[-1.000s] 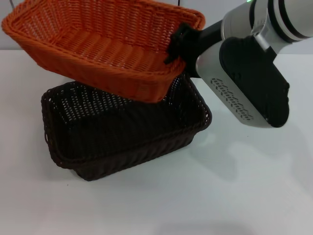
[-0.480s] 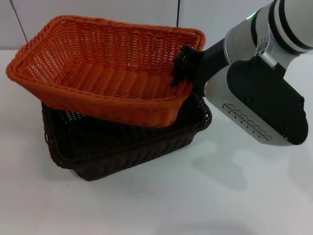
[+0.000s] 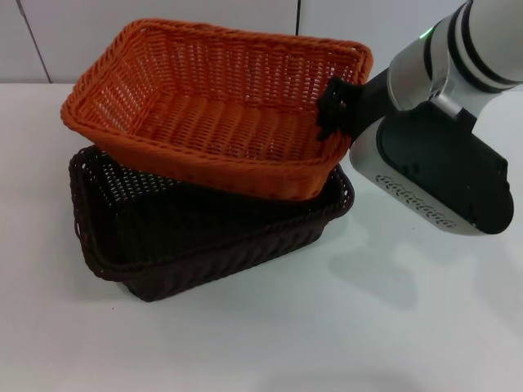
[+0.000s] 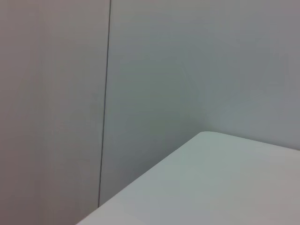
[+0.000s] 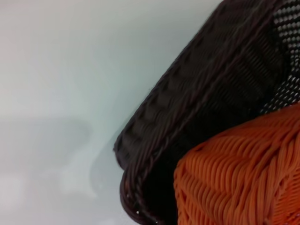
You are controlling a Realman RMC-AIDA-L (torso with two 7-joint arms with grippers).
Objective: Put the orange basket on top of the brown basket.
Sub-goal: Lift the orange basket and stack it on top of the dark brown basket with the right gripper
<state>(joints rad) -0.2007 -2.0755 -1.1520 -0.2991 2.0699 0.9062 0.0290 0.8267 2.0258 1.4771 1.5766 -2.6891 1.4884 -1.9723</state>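
The right gripper [image 3: 333, 110], pinching the orange basket [image 3: 216, 106] at upper centre, should lower it flat onto the brown basket [image 3: 204, 237].

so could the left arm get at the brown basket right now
Probably not readily. The left gripper is out of the head view, and its wrist camera shows only wall and table edge. The orange basket, held by the right gripper, covers much of the brown basket, though its near-left rim is exposed.

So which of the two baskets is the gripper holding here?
The orange basket: the right gripper clamps its rim, holding it tilted above the brown basket, which sits on the table.
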